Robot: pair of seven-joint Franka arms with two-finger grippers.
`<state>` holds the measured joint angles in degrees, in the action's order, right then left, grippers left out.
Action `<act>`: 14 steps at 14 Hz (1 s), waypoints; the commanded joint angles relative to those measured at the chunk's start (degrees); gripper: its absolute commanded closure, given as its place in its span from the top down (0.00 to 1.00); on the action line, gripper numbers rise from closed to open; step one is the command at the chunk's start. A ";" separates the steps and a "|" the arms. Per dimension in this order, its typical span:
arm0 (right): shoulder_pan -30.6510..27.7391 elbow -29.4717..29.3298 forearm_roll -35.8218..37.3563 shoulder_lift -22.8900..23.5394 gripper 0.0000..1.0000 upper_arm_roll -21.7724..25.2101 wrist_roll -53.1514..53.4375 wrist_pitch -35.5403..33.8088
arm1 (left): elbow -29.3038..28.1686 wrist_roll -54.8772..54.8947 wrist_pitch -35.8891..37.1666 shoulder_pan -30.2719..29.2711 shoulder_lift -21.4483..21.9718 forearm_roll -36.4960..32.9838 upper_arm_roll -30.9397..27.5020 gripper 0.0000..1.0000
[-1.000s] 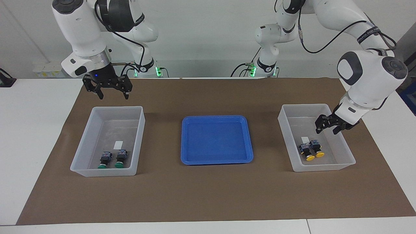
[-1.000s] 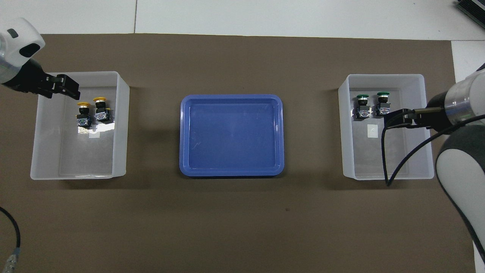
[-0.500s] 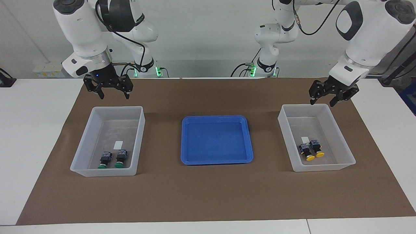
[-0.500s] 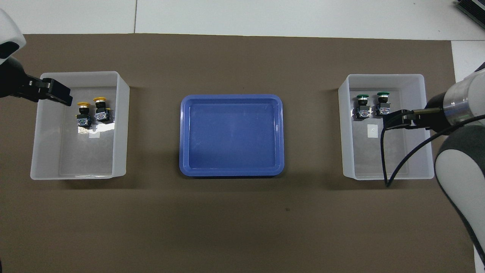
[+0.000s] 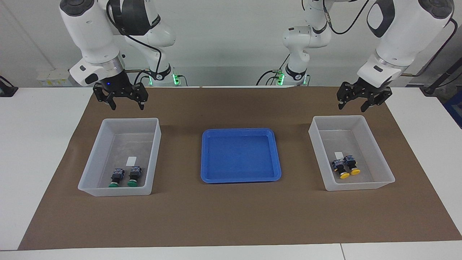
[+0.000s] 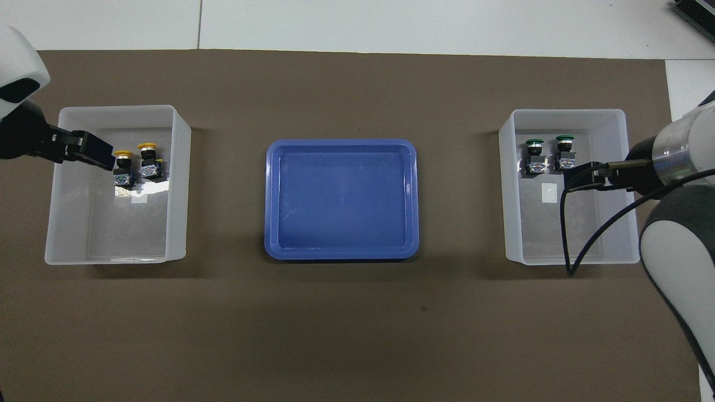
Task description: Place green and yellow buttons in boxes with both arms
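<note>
1. The right gripper (image 5: pixel 123 104) hangs in the air over the box holding the green buttons (image 5: pixel 94 180). Its two fingers stand wide apart and hold nothing.
2. In that box, at the right arm's end of the table, the two green buttons (image 5: pixel 124 177) lie side by side at the end away from the robots, caps toward the wall there. They are well apart from the right gripper, which is high above the box.
3. The shallow blue tray (image 5: pixel 209 173) sits in the middle of the mat, between the two boxes and touching neither.
4. The box with the yellow buttons (image 5: pixel 382 169) stands at the left arm's end of the table. The two yellow buttons (image 5: pixel 346 168) lie together in it, nearer the end away from the robots, caps pointing that way, just beside a white label (image 5: pixel 338 155).
5. The left gripper (image 5: pixel 355 105) is raised high above that box, fingers parted and empty, well clear of the yellow buttons. Nothing stands between either gripper and its box.
</note>
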<state>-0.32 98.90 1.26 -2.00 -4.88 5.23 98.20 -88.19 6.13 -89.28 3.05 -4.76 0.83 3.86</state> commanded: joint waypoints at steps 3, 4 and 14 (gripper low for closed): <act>-0.56 0.68 -1.61 -0.99 1.00 -0.13 -1.71 -0.55 | -2.96 -0.51 -4.67 0.20 2.91 -1.18 -0.61 1.00; -0.56 0.68 -1.61 -0.99 1.00 -0.13 -1.71 -0.64 | -2.61 -0.51 -4.94 0.20 2.91 -1.27 -0.61 1.00; -0.38 1.29 -1.61 -1.26 1.00 -0.13 -1.19 -0.11 | -1.99 -0.60 -5.55 0.20 3.09 -2.41 -0.69 1.00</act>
<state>-0.33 99.01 1.26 -2.00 -4.88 5.23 98.20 -88.87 6.13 -93.79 3.01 -2.88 0.08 3.36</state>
